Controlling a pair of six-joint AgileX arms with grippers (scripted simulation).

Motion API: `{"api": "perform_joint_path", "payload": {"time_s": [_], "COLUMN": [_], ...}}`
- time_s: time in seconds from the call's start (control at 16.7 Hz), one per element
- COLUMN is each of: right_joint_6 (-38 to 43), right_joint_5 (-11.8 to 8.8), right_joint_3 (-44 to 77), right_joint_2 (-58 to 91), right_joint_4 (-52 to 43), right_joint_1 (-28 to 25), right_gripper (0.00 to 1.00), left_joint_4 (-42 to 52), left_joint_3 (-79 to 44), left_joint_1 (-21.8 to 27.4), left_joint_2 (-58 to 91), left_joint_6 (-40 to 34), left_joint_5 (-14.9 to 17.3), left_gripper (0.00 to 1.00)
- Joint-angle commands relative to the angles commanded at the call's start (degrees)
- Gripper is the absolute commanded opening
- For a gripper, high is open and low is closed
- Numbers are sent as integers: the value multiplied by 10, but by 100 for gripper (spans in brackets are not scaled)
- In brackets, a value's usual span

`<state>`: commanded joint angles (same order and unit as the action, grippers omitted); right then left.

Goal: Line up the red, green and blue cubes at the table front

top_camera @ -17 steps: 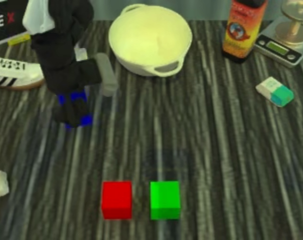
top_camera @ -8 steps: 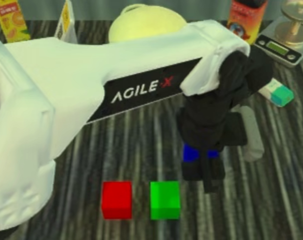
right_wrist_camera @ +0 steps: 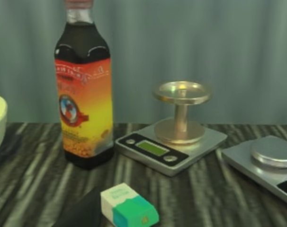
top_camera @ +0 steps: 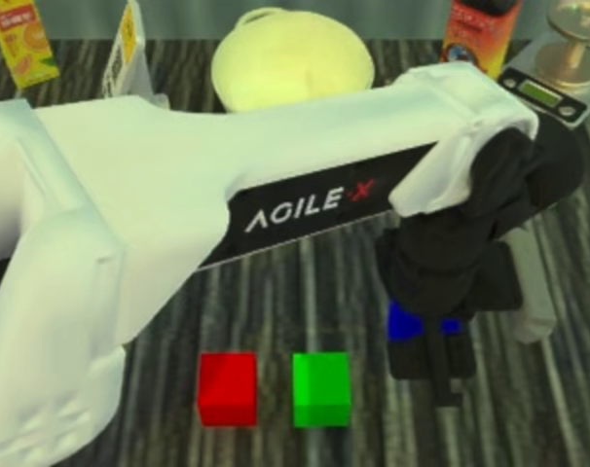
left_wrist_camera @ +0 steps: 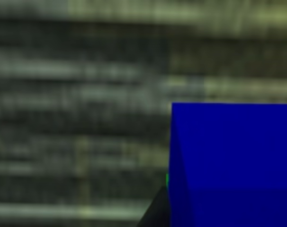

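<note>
The red cube (top_camera: 227, 387) and the green cube (top_camera: 321, 388) sit side by side near the table's (top_camera: 538, 428) front edge. My left arm reaches across from the left, and its gripper (top_camera: 429, 355) hangs just right of the green cube. It is shut on the blue cube (top_camera: 404, 324), which shows between the dark fingers. In the left wrist view the blue cube (left_wrist_camera: 233, 165) fills the near corner above the striped table, with a sliver of green at its edge. My right arm is out of the top view.
A cream bowl (top_camera: 293, 58), a sauce bottle (top_camera: 480, 34) and a kitchen scale (top_camera: 553, 68) stand along the back. A juice carton (top_camera: 20, 39) is at the back left. The right wrist view shows the white and teal eraser (right_wrist_camera: 129, 208) before the bottle (right_wrist_camera: 84, 94).
My left arm has swung from the back left across the table to the front right with the blue cube in its grip, and now holds it beside the green cube.
</note>
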<state>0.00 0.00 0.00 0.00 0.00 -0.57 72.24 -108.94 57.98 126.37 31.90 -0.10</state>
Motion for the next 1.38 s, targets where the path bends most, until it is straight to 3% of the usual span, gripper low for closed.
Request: {"api": "perform_joint_path", "payload": {"time_s": [0.42,0.72,1.38], "right_joint_6": [0,0,0], "right_joint_5": [0,0,0], "right_joint_3": [0,0,0], "right_joint_2": [0,0,0], "right_joint_4": [0,0,0], "right_joint_1": [0,0,0], "right_gripper": [100,100,100], "left_joint_4": [-123,-132,-132], "left_joint_3": [84,91,91], "left_joint_1": [2,2,2], "left_joint_2": [37,42,42], "left_joint_6": [-2,-2,-2], "left_joint_5": [0,0,0], "left_gripper": [0,0,83]}}
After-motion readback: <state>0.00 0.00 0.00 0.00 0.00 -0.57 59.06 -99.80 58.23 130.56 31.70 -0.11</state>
